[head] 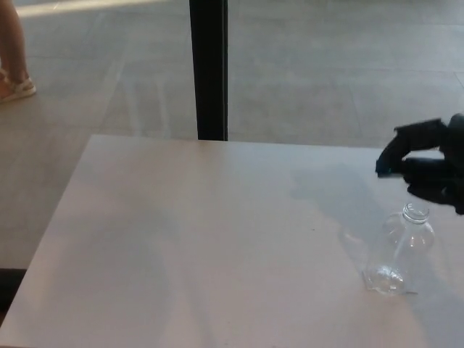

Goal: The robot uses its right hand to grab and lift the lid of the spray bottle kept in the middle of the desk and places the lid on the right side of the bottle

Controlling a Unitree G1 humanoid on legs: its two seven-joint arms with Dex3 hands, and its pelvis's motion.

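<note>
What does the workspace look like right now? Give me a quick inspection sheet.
Surface: pale desk, bare apart from the bottle; faint shadows on it.
Job's things: clear spray bottle upright near the desk's right edge, neck open, no lid on it. The lid itself cannot be made out.
Clutter: nothing seen.
Hands: right hand raised above and behind the bottle, apart from it; whether it holds the lid cannot be told. Left hand not in view.
Cables: nothing seen.
Surroundings: dark pillar behind the desk, grey floor, a person's legs at top left.
</note>
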